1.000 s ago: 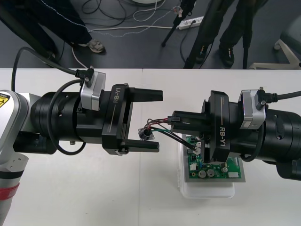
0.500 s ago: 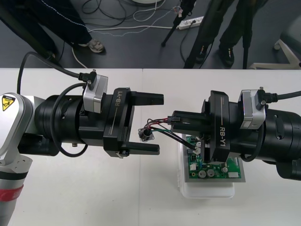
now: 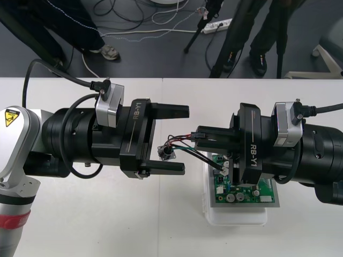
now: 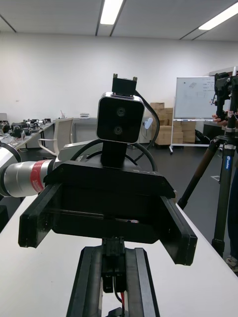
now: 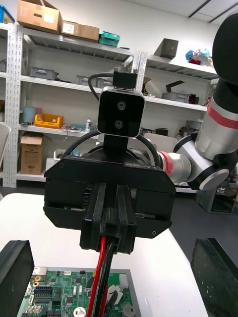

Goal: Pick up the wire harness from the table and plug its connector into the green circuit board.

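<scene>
right pincer [image 3: 199, 138] is clamped on the wire harness [image 3: 185, 151] above the green circuit board [image 3: 241, 191] — plug [image 3: 221, 168] hanging close to it. left pincer [image 3: 185, 140] gapes wide above the socket [image 3: 165, 153]. risk: closing off-centre could tug the wires and swing the plug off its target.

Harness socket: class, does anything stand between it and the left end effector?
Nothing visible does. From above, the socket sits below the gap between the open left end effector's fingers; the right end effector grips the wires.
</scene>
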